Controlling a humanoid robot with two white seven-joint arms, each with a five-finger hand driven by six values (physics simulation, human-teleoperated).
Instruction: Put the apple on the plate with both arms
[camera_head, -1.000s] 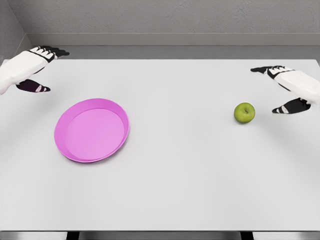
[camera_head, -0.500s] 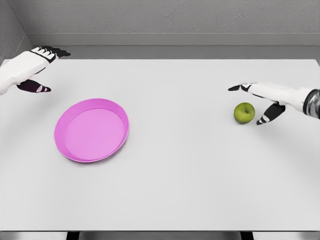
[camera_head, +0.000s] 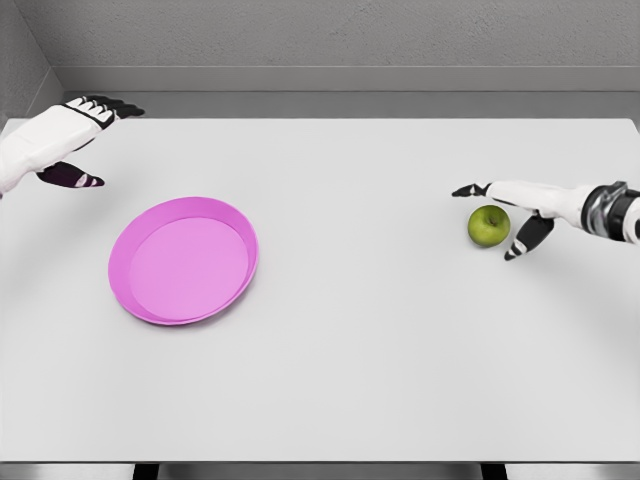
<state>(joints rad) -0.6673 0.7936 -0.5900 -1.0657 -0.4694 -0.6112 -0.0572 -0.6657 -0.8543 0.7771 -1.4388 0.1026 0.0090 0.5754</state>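
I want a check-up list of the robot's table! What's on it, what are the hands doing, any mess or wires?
Surface: white table, bare apart from two things.
Job's things: green apple upright at the right; pink plate at the left, nothing in it.
Clutter: nothing seen.
Hands: right hand open, fingers spread around the apple, grasp not closed; left hand open at the far left, away from the plate.
Cables: nothing seen.
Surroundings: grey wall behind the table.
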